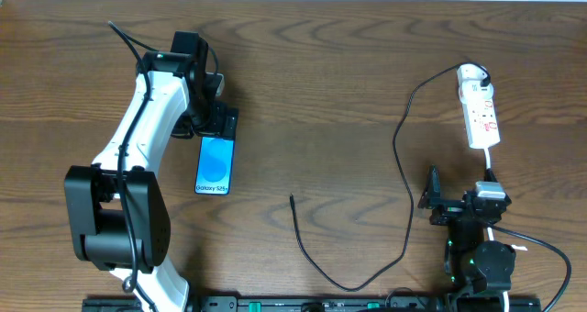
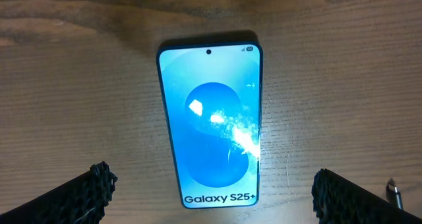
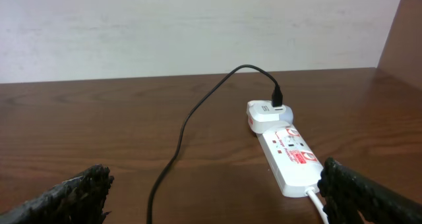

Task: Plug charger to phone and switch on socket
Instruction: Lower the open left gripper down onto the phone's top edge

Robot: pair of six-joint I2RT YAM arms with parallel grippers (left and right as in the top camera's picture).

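Ribbed black fingertips (image 2: 92, 191) of the left claw (image 2: 214, 188) are seen at both lower corners of the left wrist view, spread wide, with nothing held between them. Beneath them the phone (image 2: 211, 118) is laid flat on the wooden table (image 1: 321, 73), screen up and lit blue, its lower end between the fingers. It is not touched. The right claw (image 3: 217, 184) is likewise spread wide and empty, and is pointed toward the socket (image 3: 287, 155), which is laid toward the table's far right. The charger (image 1: 404, 165) is plugged into a white adapter (image 3: 267, 113) at the socket's far end and is run in a long curve across the table. Its free tip (image 1: 292, 196) is laid on the wood, apart from the phone and to its right. The position of the switches cannot be made out.
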